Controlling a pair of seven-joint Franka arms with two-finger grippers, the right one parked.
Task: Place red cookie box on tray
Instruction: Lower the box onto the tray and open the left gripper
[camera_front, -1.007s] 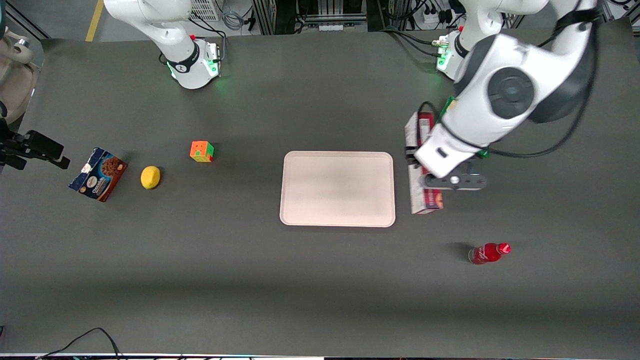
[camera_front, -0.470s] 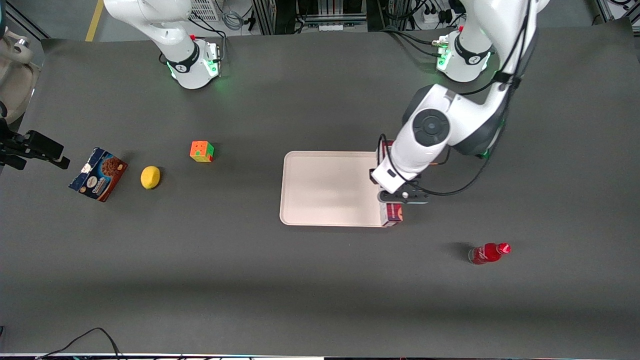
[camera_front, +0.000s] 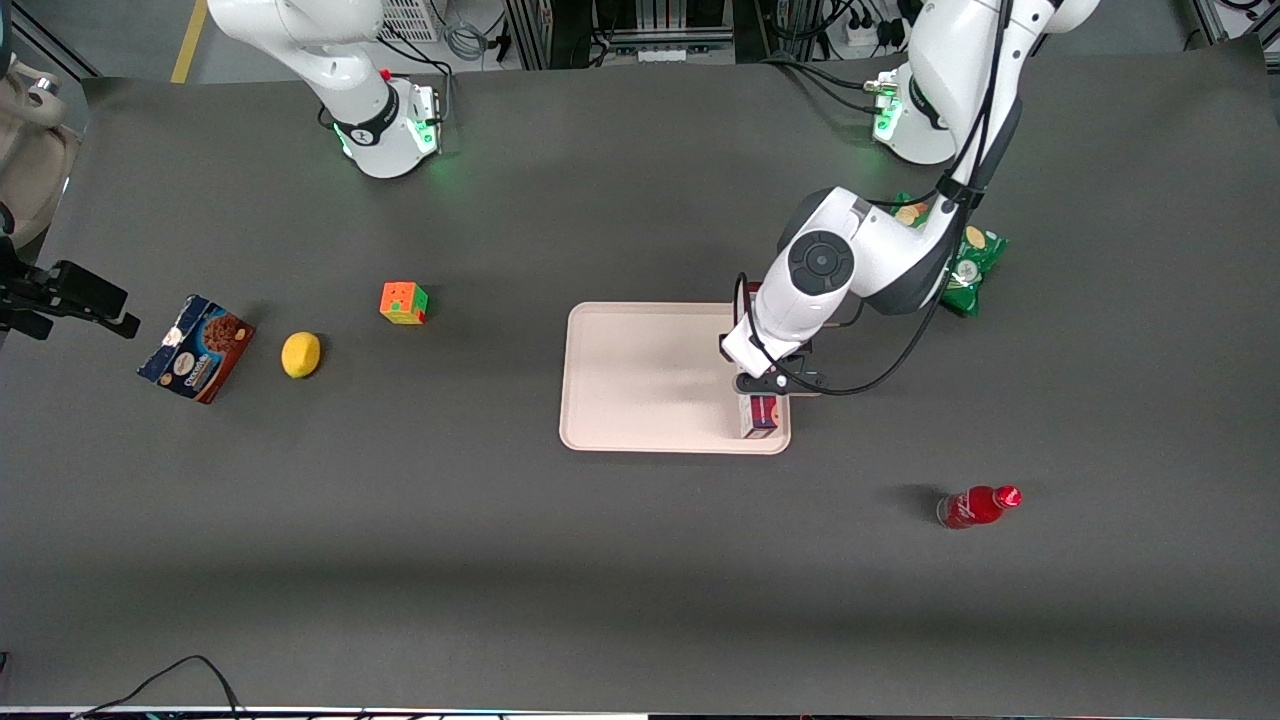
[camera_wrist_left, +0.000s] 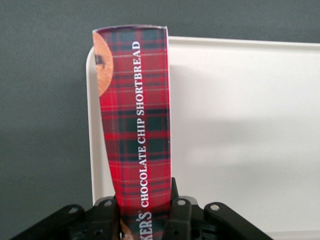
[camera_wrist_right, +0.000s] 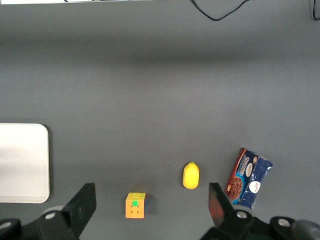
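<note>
dark grey matting covers the long table (camera_front: 620, 560), where the left arm reaches over the cream tray (camera_front: 650, 375) at its middle. its gripper (camera_front: 768, 384) hangs above the tray's end nearest the working arm, fingers (camera_wrist_left: 179, 214) pinching the red cookie box (camera_front: 760, 414) across its narrow sides. the wrist view shows the tartan box (camera_wrist_left: 134, 120) running lengthwise just inside the tray's (camera_wrist_left: 240, 125) short rim, the words "chocolate chip shortbread" along its side and a cookie picture at its free end. whether the box touches the tray floor or is held just above it cannot be told.

a red bottle (camera_front: 977, 506) lies on the mat nearer the front camera than the tray, toward the working arm's end. a green snack bag (camera_front: 968, 268) sits partly hidden under the arm, farther from the camera. toward the parked arm's end lie a colour cube (camera_front: 403, 303), a lemon (camera_front: 300, 354) and a blue-and-brown cookie box (camera_front: 196, 348), all well apart from the tray.
</note>
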